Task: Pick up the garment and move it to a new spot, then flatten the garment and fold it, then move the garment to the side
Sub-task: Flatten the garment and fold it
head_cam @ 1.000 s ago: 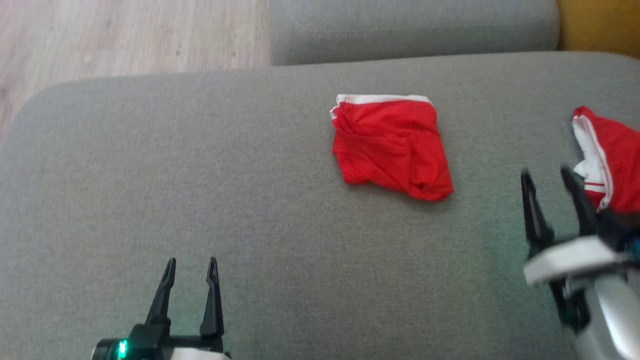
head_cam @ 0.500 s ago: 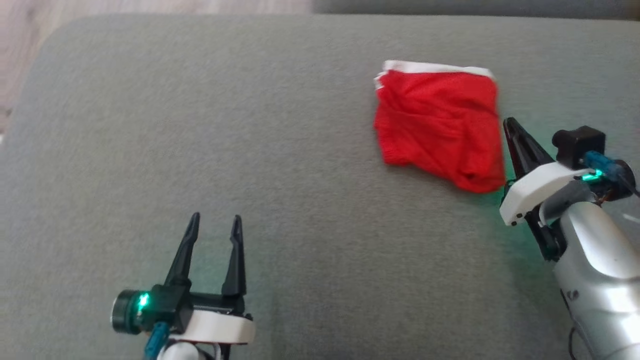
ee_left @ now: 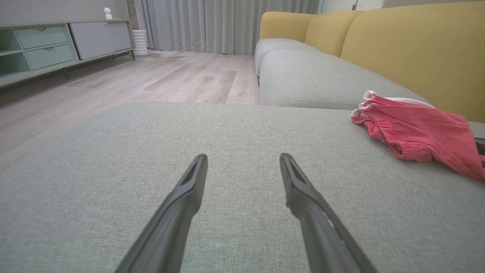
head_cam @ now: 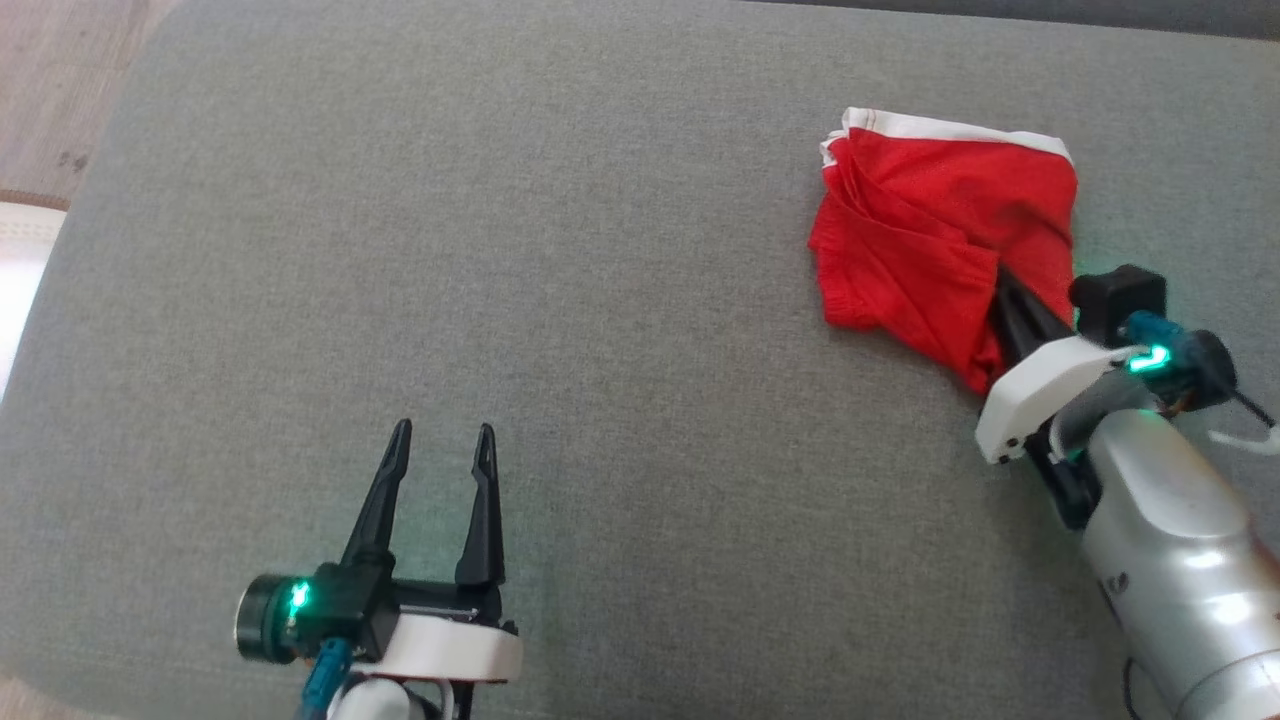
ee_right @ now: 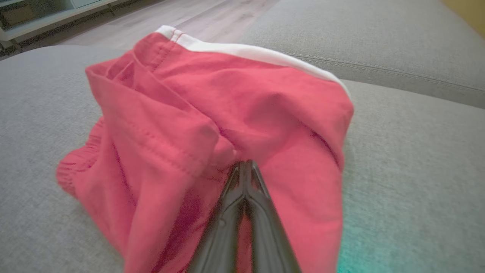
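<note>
The garment (head_cam: pixel 930 230) is a red cloth with a white band along its far edge, lying bunched on the grey cushion (head_cam: pixel 600 300) at the right. My right gripper (head_cam: pixel 1000 285) is shut on the garment's near right part. In the right wrist view the garment (ee_right: pixel 212 125) lies on both sides of my pinched right gripper (ee_right: pixel 244 163). My left gripper (head_cam: pixel 442 440) stands open over bare cushion at the lower left, far from the cloth. The left wrist view shows the garment (ee_left: pixel 416 129) off to the right of my left gripper (ee_left: pixel 242 161).
A second grey seat cushion (ee_left: pixel 322 76) lies beyond this one, with yellow backrests (ee_left: pixel 398 41) behind. Wooden floor (ee_left: pixel 151 76) and a low cabinet (ee_left: pixel 45 45) are off the cushion's left side. A white object (head_cam: pixel 20 270) sits at the left edge.
The camera has shifted down and left. My right gripper moved from beside the garment onto it and shut on the cloth. My left gripper stayed open.
</note>
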{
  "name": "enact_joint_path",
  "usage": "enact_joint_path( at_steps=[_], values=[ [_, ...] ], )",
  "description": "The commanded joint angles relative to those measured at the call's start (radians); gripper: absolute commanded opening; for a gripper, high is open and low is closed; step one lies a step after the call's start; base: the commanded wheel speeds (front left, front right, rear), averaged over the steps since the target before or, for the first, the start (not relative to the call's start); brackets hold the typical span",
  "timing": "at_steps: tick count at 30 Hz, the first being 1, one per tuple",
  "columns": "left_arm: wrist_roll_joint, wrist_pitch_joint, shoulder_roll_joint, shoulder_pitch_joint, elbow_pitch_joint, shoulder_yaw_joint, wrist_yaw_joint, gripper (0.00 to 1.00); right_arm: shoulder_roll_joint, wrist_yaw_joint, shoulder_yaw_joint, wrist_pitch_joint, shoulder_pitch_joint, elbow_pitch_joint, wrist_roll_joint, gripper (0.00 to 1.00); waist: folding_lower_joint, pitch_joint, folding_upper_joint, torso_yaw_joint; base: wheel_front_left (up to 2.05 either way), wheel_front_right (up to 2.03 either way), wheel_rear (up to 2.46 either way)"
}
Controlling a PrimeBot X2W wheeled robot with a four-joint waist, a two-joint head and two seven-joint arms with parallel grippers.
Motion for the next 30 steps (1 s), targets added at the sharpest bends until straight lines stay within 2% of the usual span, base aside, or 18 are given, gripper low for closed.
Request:
enact_joint_path(
  at_steps=[1, 17, 22, 30],
  values=[
    [-0.006, -0.009, -0.001, -0.026, -0.025, 0.026, 0.005, 1.00, 0.010, -0.001, 0.028, -0.015, -0.023, -0.018, 0.008, 0.00, 0.0000, -0.002, 0.0000, -0.002, 0.00, 0.00, 0.00],
    [-0.015, -0.009, -0.001, -0.022, -0.022, 0.021, 0.010, 1.00, 0.075, -0.001, 0.289, -0.026, -0.024, -0.048, 0.091, 0.00, 0.0000, -0.024, 0.0000, -0.009, 0.00, 0.00, 0.00],
    [-0.018, -0.009, -0.001, -0.018, -0.023, 0.022, 0.011, 1.00, 0.070, -0.001, 0.361, -0.027, -0.026, -0.059, 0.117, 0.00, 0.0000, -0.031, 0.0000, -0.007, 0.00, 0.00, 0.00],
    [-0.020, -0.009, -0.001, -0.004, -0.027, 0.034, 0.016, 1.00, 0.052, -0.001, 0.416, -0.036, -0.023, -0.084, 0.155, 0.00, 0.0000, -0.054, 0.0000, -0.027, 0.00, 0.00, 0.00]
  ],
)
